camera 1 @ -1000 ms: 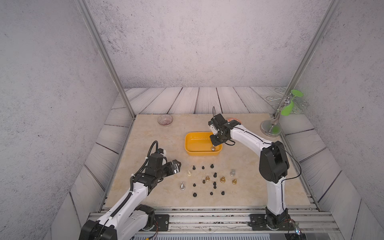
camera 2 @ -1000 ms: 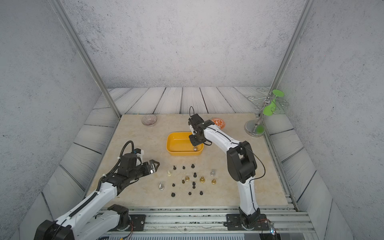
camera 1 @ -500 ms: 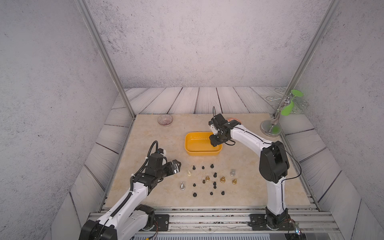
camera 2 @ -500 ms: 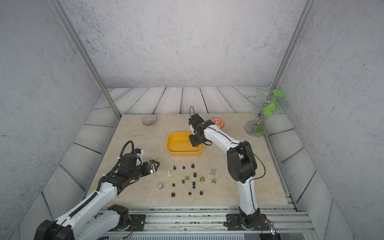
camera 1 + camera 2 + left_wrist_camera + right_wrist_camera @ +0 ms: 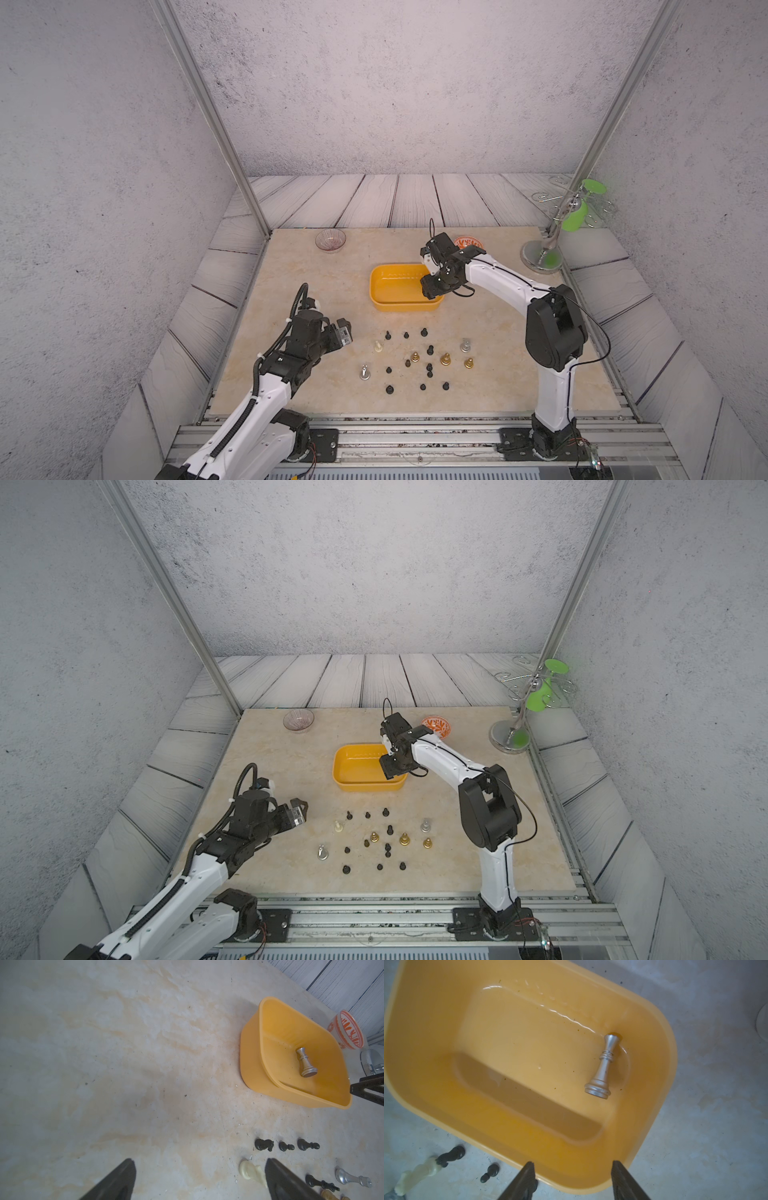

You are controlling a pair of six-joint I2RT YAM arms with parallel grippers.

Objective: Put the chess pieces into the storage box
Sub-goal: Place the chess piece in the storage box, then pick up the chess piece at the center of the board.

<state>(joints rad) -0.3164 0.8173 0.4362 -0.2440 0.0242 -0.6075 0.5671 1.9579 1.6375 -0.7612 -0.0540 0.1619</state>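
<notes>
Grey speckled walls [image 5: 395, 83] close in the cell on three sides under soft, even light. Pale wood-plank panels [image 5: 415, 199] slope down to a beige marbled bench [image 5: 316, 282]. Two slanted aluminium posts [image 5: 209, 112] rise from its far corners, and a ribbed aluminium rail [image 5: 415, 434] runs along its near edge.

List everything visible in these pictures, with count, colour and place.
storage box: one, yellow-orange, table middle.
boxed chess piece: one, silver, lying inside the box.
black chess pieces: about eleven, before the box.
gold chess pieces: three, among the black.
silver chess pieces: two, at the group's edges.
cream chess piece: one, nearest the left gripper.
glass bowl: one, clear, far left.
patterned bowl: one, orange-white, behind the box.
metal stand: one, silver, far right.
left gripper: open, empty.
right gripper: open, above the box.
</notes>
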